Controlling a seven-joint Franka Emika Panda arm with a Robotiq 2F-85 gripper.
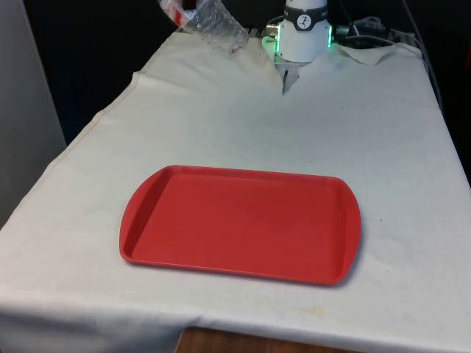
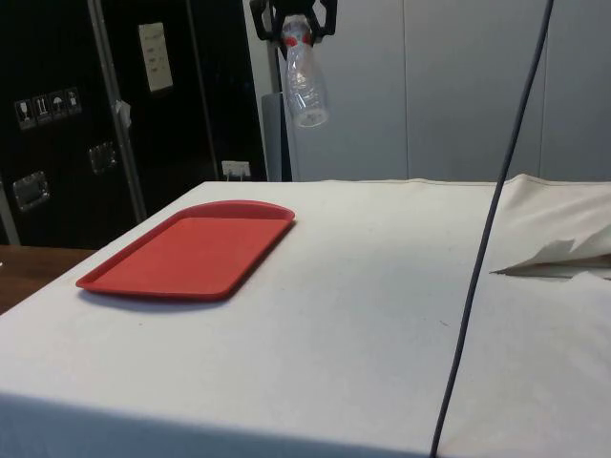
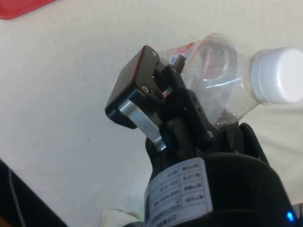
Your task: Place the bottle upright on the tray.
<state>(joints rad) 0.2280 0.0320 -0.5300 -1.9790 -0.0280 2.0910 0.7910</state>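
A clear plastic bottle [image 2: 305, 86] with a red label near its neck hangs high above the table, base down and slightly tilted. My gripper [image 2: 296, 17] is shut on its upper part. In the front view the bottle [image 1: 219, 31] is at the top, left of the robot's base, with the gripper [image 1: 188, 7] at the picture's edge. In the wrist view one black finger [image 3: 137, 87] presses the bottle [image 3: 222, 80] just below its white cap [image 3: 279, 75]; the other finger is hidden behind it. The red tray [image 1: 243, 224] lies flat and empty on the cloth, well below the bottle and nearer the front camera.
The white cloth [image 1: 353, 125] covers the table, with a fold near the robot's base [image 1: 283, 77]. A dark cable [image 2: 487, 248] hangs across the side view. Dark cabinets [image 2: 67, 114] stand behind the tray [image 2: 191, 253].
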